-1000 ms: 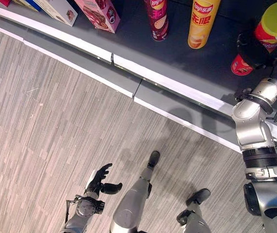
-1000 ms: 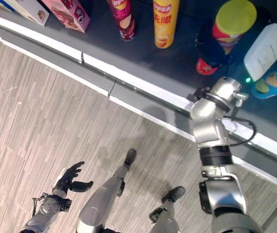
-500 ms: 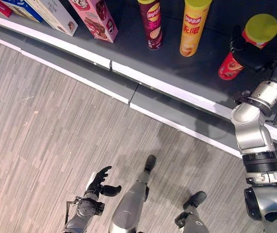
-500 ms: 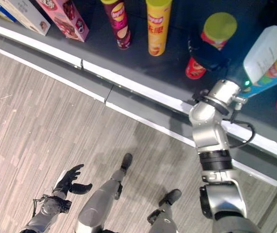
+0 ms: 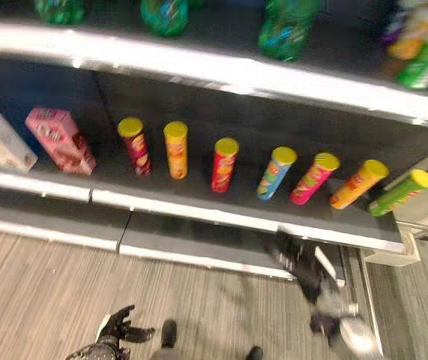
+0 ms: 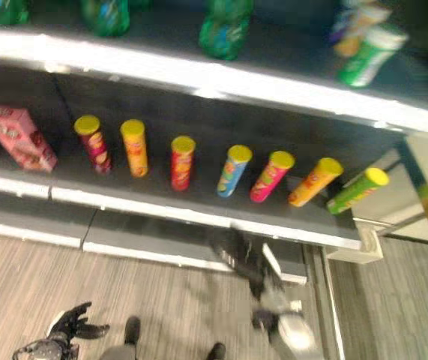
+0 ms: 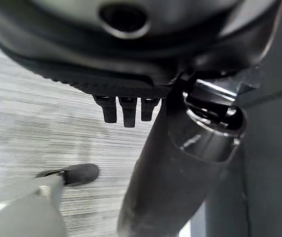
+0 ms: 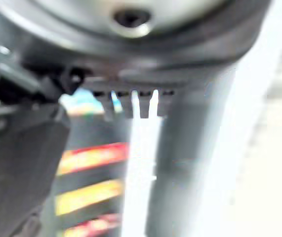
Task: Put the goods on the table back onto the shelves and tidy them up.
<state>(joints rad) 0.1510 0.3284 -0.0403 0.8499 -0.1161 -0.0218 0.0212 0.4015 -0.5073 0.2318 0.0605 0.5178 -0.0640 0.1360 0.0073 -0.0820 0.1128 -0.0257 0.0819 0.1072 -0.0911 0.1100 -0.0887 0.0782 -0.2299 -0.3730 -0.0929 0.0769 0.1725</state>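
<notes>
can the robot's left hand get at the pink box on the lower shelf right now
Probably not as it stands. The left hand hangs low over the floor, open, well short of the pink box set back on the lower shelf. Nothing blocks the way; the arm would have to lift and extend.

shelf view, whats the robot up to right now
The robot stands facing a store shelf that carries a row of yellow-lidded chip cans and a pink box, with green bottles on the shelf above. Its right hand hangs low in front of the shelf edge, blurred, so its fingers cannot be read. Its left hand hangs over the floor, fingers spread and holding nothing.
</notes>
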